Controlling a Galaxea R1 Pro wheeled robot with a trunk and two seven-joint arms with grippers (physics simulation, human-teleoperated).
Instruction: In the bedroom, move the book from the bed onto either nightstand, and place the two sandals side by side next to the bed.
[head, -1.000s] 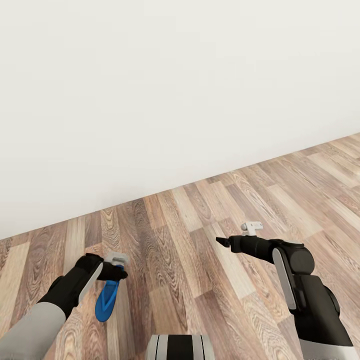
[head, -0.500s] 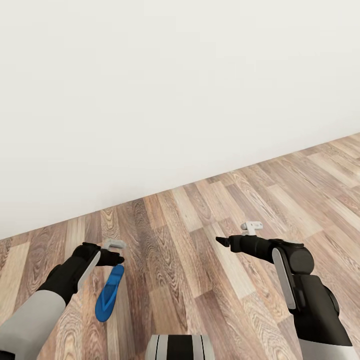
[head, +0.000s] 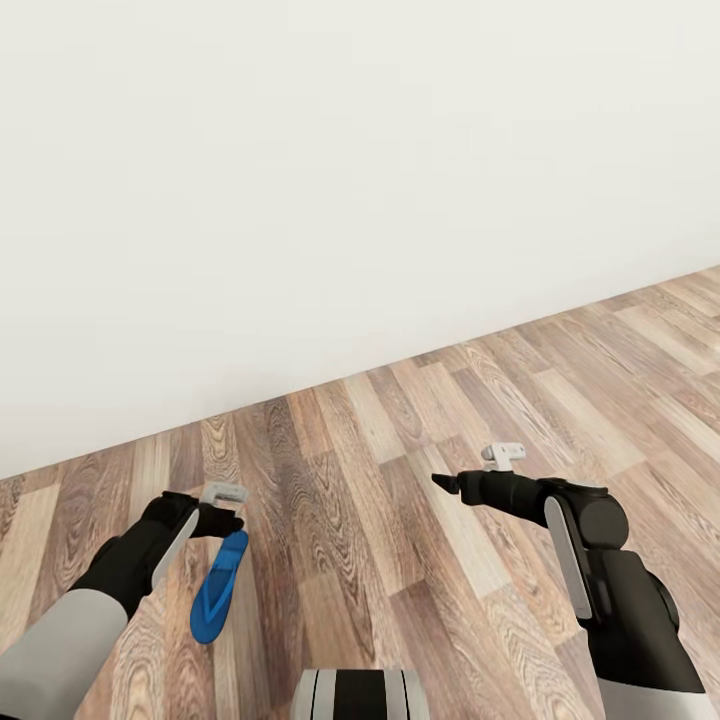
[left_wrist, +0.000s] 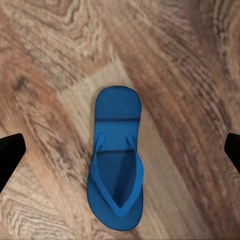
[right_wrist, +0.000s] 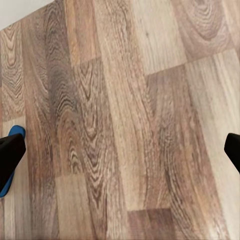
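Note:
One blue sandal (head: 218, 590) lies flat on the wood-plank floor, straps up, at the lower left of the head view. My left gripper (head: 226, 516) hovers just above its far end, open and holding nothing. In the left wrist view the sandal (left_wrist: 116, 165) lies between the widely spread black fingertips (left_wrist: 11, 157) without touching them. My right gripper (head: 447, 485) is open and empty over bare floor to the right. A sliver of the sandal (right_wrist: 16, 131) shows beside one right fingertip. The book, the bed and the nightstand are out of view.
A plain white wall (head: 350, 180) rises straight ahead and meets the plank floor (head: 400, 450) along a slanting line. The robot's base (head: 360, 695) shows at the bottom edge. Floor extends to the right.
My left gripper has shifted slightly above the sandal. The sandal still lies flat on the floor. The right arm has not moved.

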